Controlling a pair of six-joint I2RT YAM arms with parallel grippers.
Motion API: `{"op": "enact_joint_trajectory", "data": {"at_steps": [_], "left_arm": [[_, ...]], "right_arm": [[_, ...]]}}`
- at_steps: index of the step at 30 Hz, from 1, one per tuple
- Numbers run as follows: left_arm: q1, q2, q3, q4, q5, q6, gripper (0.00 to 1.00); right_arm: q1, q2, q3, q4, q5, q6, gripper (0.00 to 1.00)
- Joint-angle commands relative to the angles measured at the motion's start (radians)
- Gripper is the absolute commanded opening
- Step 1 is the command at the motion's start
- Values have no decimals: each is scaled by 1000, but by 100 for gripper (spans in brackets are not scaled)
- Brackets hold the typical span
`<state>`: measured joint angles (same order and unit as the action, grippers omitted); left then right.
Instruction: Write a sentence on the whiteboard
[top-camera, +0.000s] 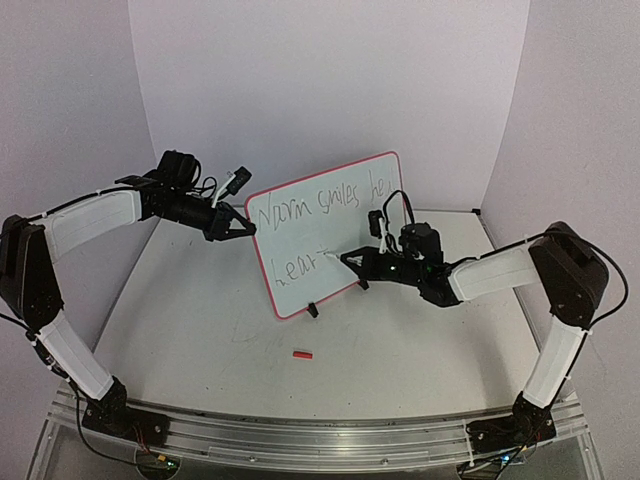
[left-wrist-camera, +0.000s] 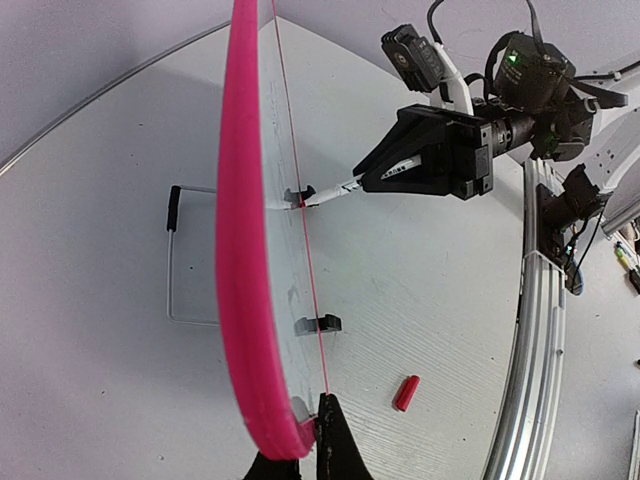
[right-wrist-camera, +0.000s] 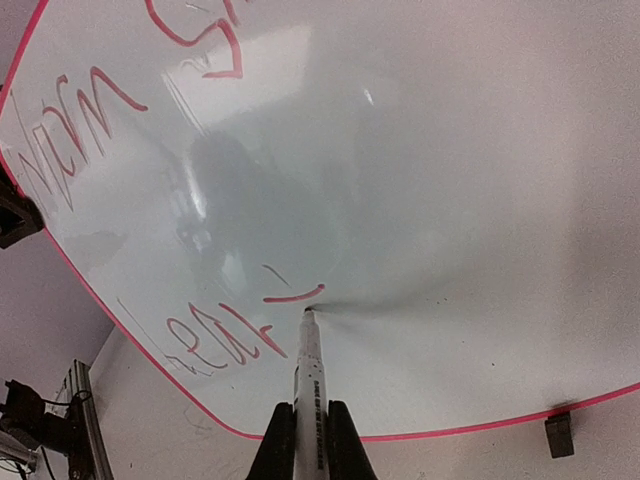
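Filling up, top view: the sentence (top-camera: 320, 207) is covering two lines of the whiteboard (top-camera: 320, 238); a second short word is forming just ahead of the right claw (top-camera: 350, 258), which is pinching the marker (top-camera: 332, 256). The left claw (top-camera: 245, 228) is clamping the board's edge.

Left wrist: the board is showing edge-on between this claw's tips, writing unreadable.

Right wrist: the marker tip is touching the board straight ahead of the fingers (right-wrist-camera: 275, 450). The top line is running out of frame, so I am judging the ending as undecided.
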<state>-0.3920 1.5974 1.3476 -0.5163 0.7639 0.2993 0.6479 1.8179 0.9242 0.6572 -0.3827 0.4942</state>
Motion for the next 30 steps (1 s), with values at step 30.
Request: {"op": "enact_joint_trajectory", "data": {"at_steps": [30], "left_arm": [[-12,1,-15,-48,-72,80,0]], "right_arm": [[-2,-63,16,55,-39,0,0]]}}
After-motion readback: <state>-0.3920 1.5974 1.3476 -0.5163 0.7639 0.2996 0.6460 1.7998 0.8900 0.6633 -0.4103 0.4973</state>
